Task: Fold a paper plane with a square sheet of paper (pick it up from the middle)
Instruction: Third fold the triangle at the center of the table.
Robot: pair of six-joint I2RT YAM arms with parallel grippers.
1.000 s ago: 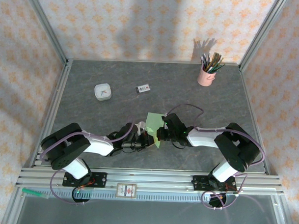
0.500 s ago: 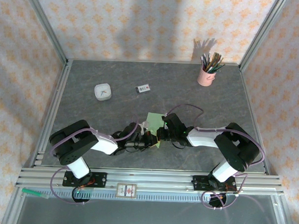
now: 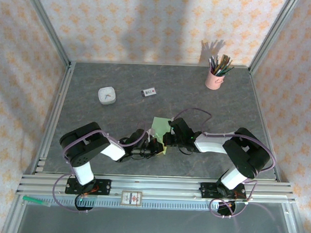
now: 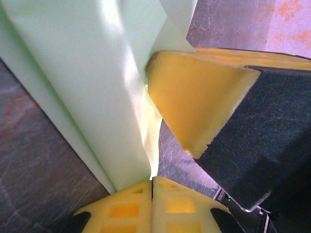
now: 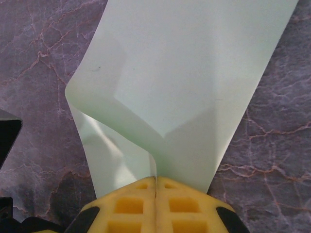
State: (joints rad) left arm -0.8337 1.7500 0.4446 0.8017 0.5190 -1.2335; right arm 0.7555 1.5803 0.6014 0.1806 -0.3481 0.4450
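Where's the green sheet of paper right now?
The square sheet of paper is near the table's front centre in the top view, partly folded and pinched by both the left gripper and the right gripper.

Arms: we count two, the left arm (image 3: 100, 148) and the right arm (image 3: 216, 143);
Grippers: we count two, the left gripper (image 4: 152, 187) and the right gripper (image 5: 156, 183);
Green paper sheet (image 5: 184, 82): we see one;
Pink pencil cup (image 3: 214, 79): one;
White dish (image 3: 106, 96): one;
Printed card (image 3: 148, 92): one
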